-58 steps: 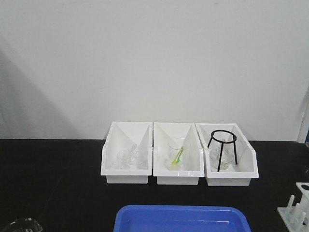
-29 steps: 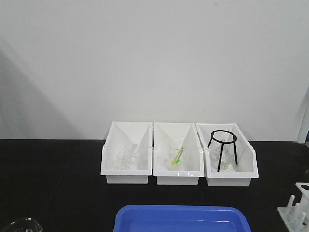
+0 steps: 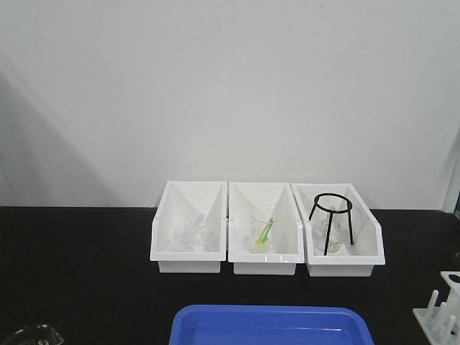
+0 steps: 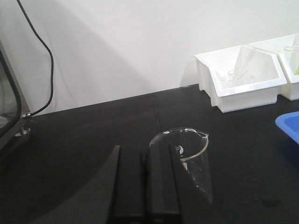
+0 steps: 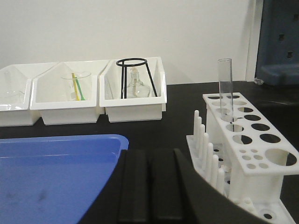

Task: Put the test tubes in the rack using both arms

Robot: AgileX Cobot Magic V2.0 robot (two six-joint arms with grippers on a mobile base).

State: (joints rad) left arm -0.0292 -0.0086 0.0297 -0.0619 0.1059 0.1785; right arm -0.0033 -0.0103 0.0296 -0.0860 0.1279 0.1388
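1. My right pincer [image 5: 150, 186] hangs low beside the rack [image 5: 243, 154], its two black fingers pressed together on nothing.
2. One test tube [image 5: 226, 88] already stands upright in a back hole of the rack (thin clear glass, open rim).
3. My left pincer [image 4: 145, 186] is likewise pressed together and empty, just in front of a clear spouted beaker [image 4: 184, 158] on the black worktop [image 4: 93, 140].
4. I judge one transfer done; the next calls for finding another tube, though I cannot see any clearly.
5. The rack is matte white plastic with round holes and a row of pegs; the white bins [image 3: 266, 230] look glossy.
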